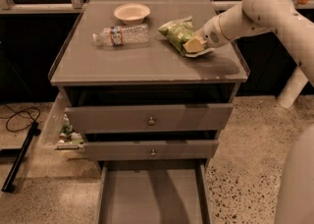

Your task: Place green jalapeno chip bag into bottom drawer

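Observation:
The green jalapeno chip bag [176, 32] lies on the grey cabinet top [147, 63], right of centre. My gripper [195, 46] reaches in from the right on its white arm and rests on the bag's right end, low over the top. The bottom drawer [152, 193] is pulled out at the foot of the cabinet, and its grey tray is bare.
A clear water bottle [122, 35] lies left of the bag, and a beige bowl [131, 13] sits behind it. Two upper drawers [151, 119] stand slightly open. A clear bin [66, 132] hangs at the cabinet's left. A cable [17, 115] lies on the floor. My white body [294, 179] is at the right.

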Robot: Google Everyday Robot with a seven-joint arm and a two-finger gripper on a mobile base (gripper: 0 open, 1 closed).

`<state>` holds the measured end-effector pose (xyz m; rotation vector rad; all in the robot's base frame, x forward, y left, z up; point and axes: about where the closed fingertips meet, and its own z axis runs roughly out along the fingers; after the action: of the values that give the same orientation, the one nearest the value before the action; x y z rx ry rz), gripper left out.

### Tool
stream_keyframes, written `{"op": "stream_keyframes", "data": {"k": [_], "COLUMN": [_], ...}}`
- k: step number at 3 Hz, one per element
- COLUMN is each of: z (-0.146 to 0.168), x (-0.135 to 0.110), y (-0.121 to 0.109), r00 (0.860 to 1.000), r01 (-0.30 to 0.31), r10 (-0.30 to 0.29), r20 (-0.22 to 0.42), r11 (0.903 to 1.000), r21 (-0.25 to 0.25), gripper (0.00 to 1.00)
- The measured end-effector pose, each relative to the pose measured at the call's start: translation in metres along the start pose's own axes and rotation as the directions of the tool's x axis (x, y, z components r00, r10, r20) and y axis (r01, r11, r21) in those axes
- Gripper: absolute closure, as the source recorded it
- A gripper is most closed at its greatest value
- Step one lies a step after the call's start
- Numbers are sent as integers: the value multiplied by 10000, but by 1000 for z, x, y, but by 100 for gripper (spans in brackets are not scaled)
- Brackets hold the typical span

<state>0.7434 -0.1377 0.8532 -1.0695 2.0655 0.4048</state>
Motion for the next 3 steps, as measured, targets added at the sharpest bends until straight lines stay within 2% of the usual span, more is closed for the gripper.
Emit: {"op": "stream_keyframes", "data": {"k": [1, 2, 3], "z": [-14, -43, -79], "x": [-2, -7, -4], "y": [4, 12, 24], "r00": [9997, 9967, 9905], "r01": [202, 547, 1161], "r10": [-201, -537, -1147], "r20": [164, 614, 763], "r11": [9997, 9984, 9931], "r21": [-97, -143, -137], "gripper": [100, 100, 100]}}
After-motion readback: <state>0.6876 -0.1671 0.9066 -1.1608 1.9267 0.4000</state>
